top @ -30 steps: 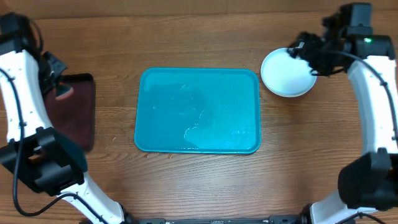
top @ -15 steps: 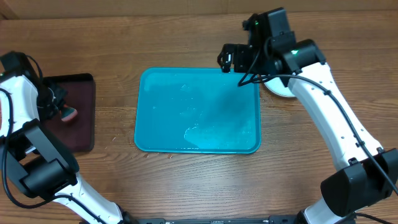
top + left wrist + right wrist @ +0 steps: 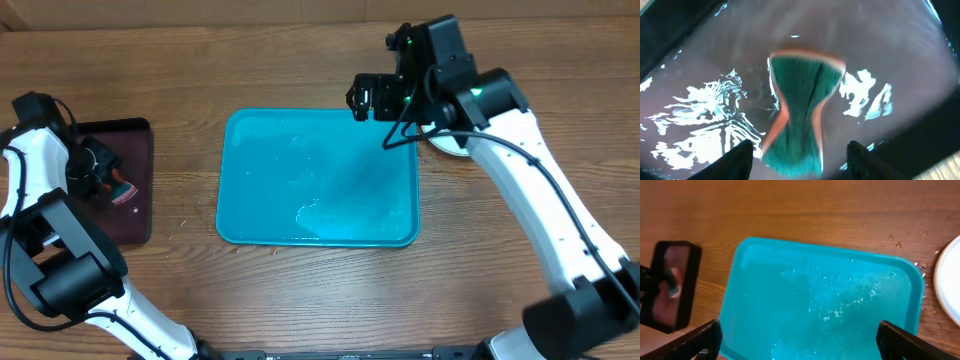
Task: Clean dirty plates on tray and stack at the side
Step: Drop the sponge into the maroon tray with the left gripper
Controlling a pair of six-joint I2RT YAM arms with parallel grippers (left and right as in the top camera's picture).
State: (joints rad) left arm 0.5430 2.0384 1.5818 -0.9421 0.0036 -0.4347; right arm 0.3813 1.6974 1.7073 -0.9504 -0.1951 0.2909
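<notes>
The turquoise tray (image 3: 300,160) lies at the middle of the table (image 3: 300,300), and its floor is wet. A white plate (image 3: 952,280) sits on the table just off the tray's far right corner, partly hidden under the right arm. The right gripper (image 3: 362,98) hangs over the tray's far edge, its jaws spread wide and holding nothing. Near the table's left edge, the left gripper (image 3: 801,161) stands part open over the dark tray (image 3: 700,60). A green sponge (image 3: 802,100) lies loose between its fingers, clear of both.

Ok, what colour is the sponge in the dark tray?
Green with an orange edge; the sponge shows best in the left wrist view.
</notes>
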